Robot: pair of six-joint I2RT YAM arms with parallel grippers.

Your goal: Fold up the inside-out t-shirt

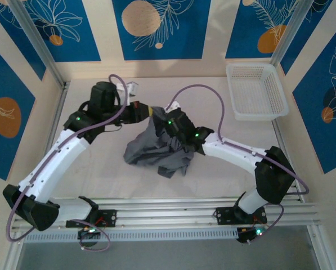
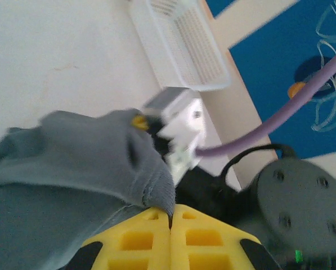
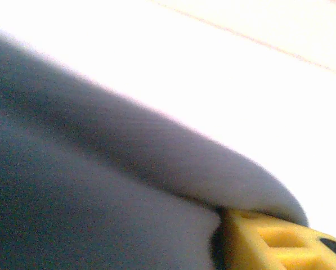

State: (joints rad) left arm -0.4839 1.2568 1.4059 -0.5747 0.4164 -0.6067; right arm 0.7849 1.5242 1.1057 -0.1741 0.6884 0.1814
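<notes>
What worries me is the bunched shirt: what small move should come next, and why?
Probably close the right gripper on the cloth draped over its finger. The left gripper is shut on an edge of the t-shirt, which lies crumpled; a second hold would likely let the arms spread it.

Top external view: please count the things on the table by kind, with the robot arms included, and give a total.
dark grey t-shirt: 1
white basket: 1
robot arms: 2
Total: 4
</notes>
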